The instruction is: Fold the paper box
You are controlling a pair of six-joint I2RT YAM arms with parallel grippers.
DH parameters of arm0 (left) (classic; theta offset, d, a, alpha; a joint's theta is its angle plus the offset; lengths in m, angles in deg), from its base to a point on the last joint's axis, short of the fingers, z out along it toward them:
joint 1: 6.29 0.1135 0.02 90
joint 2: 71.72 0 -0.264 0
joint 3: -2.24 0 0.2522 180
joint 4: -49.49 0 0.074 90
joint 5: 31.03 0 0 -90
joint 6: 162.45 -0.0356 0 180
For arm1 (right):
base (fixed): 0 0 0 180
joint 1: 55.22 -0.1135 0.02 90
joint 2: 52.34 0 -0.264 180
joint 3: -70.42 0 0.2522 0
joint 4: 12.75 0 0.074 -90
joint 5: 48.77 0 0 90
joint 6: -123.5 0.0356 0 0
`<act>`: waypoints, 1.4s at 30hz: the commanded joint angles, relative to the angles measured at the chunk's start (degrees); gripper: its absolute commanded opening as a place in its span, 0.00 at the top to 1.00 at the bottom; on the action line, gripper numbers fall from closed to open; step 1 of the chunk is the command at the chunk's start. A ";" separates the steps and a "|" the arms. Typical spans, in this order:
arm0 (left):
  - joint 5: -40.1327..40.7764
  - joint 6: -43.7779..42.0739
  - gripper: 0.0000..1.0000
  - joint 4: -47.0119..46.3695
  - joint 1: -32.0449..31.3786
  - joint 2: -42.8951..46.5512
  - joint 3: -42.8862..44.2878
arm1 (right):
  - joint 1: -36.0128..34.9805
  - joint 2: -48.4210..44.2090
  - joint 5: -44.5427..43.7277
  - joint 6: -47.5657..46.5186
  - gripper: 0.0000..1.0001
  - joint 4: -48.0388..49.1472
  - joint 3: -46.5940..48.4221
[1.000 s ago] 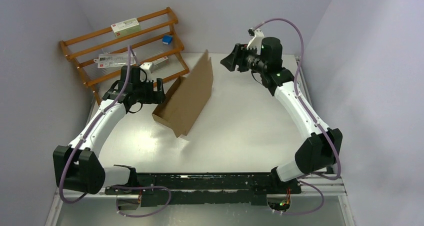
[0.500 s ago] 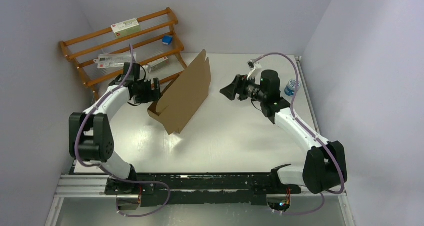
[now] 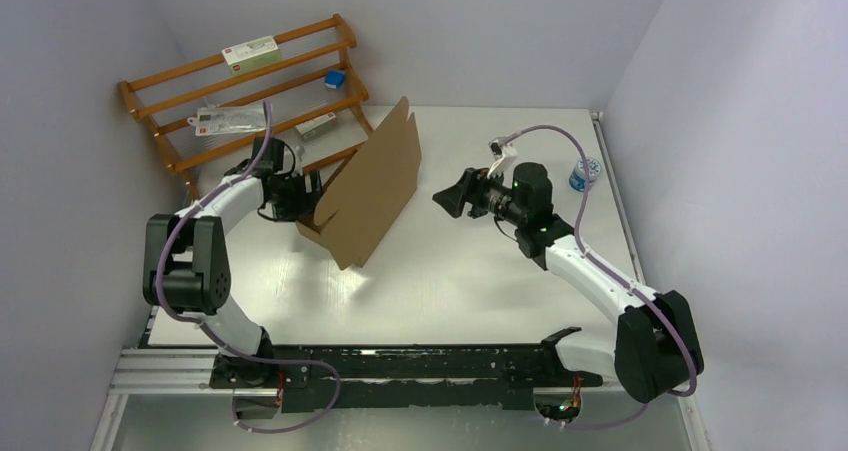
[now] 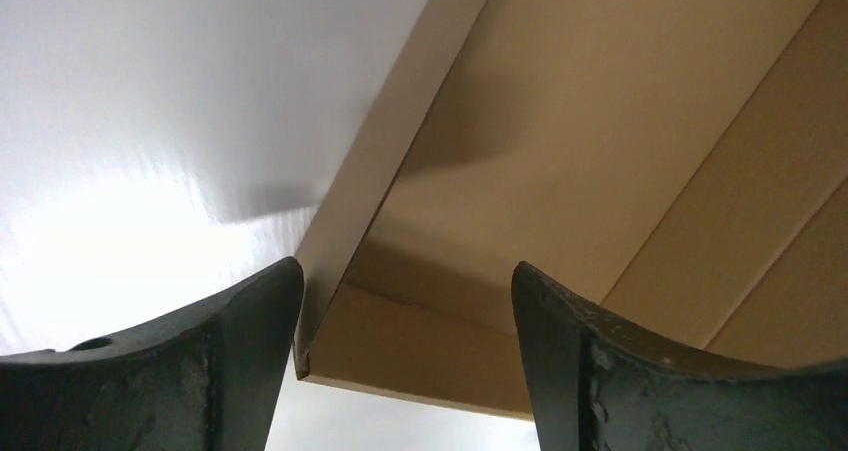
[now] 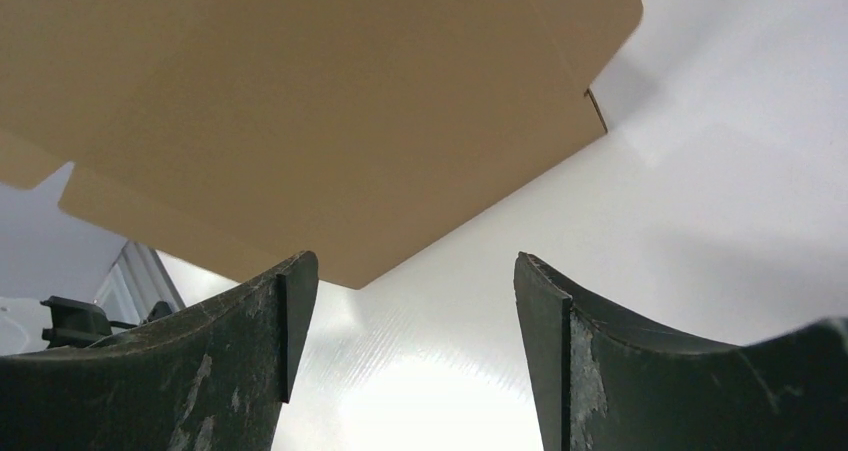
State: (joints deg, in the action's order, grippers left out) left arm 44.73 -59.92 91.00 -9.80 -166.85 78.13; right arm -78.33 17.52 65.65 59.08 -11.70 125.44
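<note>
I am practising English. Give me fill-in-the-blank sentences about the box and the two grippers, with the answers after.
The paper box is made of brown ____.
The left gripper is ____, at the box's lower edge.
The right gripper holds ____ and is apart from the box.
The wooden rack stands at the table's far ____ corner.
Answers: cardboard, open, nothing, left.

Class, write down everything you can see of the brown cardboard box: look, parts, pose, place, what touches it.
The paper box is plain brown, unprinted cardboard, half folded: one large panel stands tilted, notched at the top, with a low folded wall along its bottom edge on the white table. It sits left of centre, near the wooden rack. The open left tool straddles the low wall's corner; contact is unclear. The right tool faces it, apart.
</note>
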 commanded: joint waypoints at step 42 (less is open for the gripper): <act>18.98 17.65 0.13 -25.47 -38.33 27.62 -16.71 | -0.36 -7.42 -32.68 -3.21 0.16 -14.34 -1.54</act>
State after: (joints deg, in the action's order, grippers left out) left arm 54.13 -34.41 63.00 -51.26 -141.26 57.26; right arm -78.44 14.49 34.55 55.83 -21.75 125.72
